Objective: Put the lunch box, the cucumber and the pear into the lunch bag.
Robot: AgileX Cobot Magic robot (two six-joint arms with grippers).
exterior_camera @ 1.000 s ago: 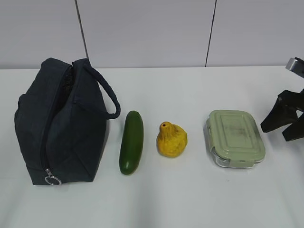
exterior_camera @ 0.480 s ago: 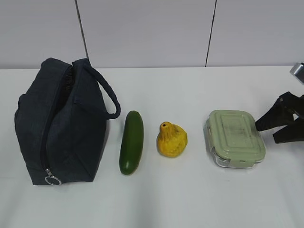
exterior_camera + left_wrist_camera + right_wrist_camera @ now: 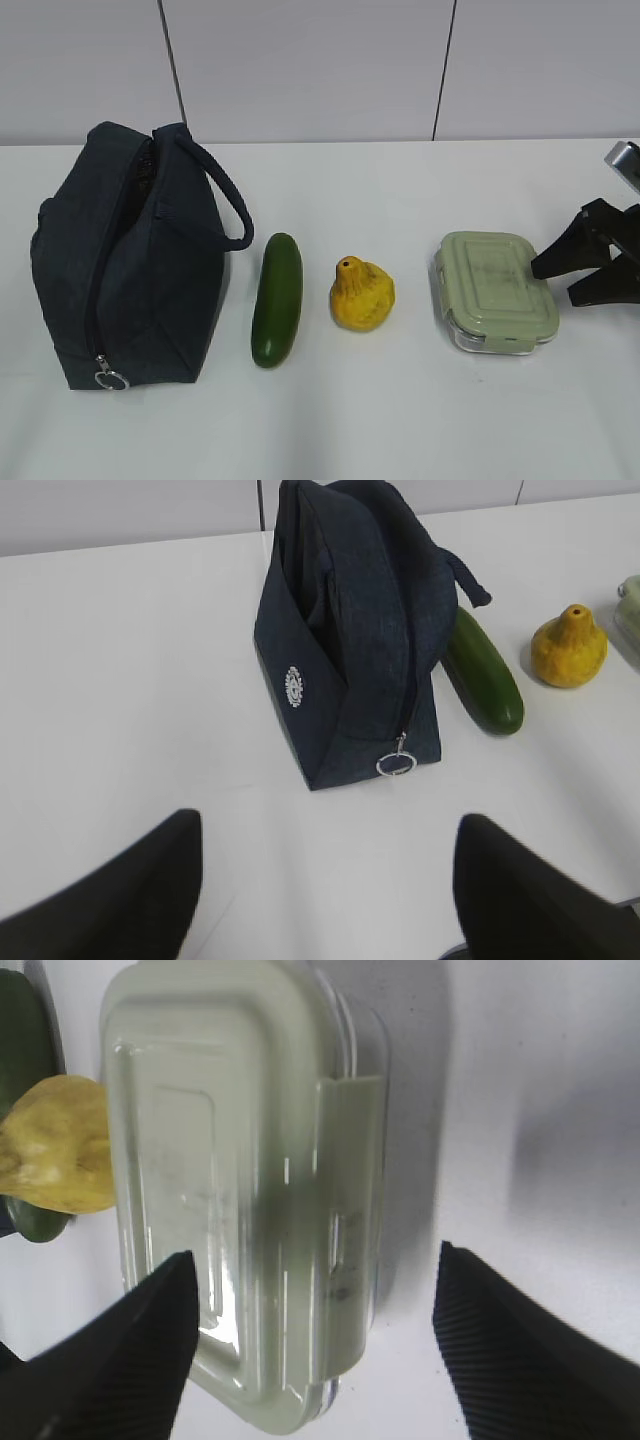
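The navy lunch bag (image 3: 125,260) stands at the left with its zipper (image 3: 397,763) and silver ring pull at the front. The dark green cucumber (image 3: 277,298), the yellow pear (image 3: 361,294) and the lunch box (image 3: 494,290) with its sage-green lid lie in a row to its right. My right gripper (image 3: 560,283) is open at the right edge, just right of the lunch box; in the right wrist view its open jaws (image 3: 315,1305) hang over the box's near end (image 3: 250,1180). My left gripper (image 3: 325,880) is open and empty, in front of the bag.
The white table (image 3: 400,420) runs to a pale panelled wall (image 3: 320,70) behind. The bag's looped strap handle (image 3: 225,200) arches toward the cucumber. In the left wrist view the cucumber (image 3: 482,670) and pear (image 3: 568,648) lie right of the bag.
My right gripper has moved left toward the lunch box and lowered a little. The bag, cucumber, pear and lunch box have not moved.
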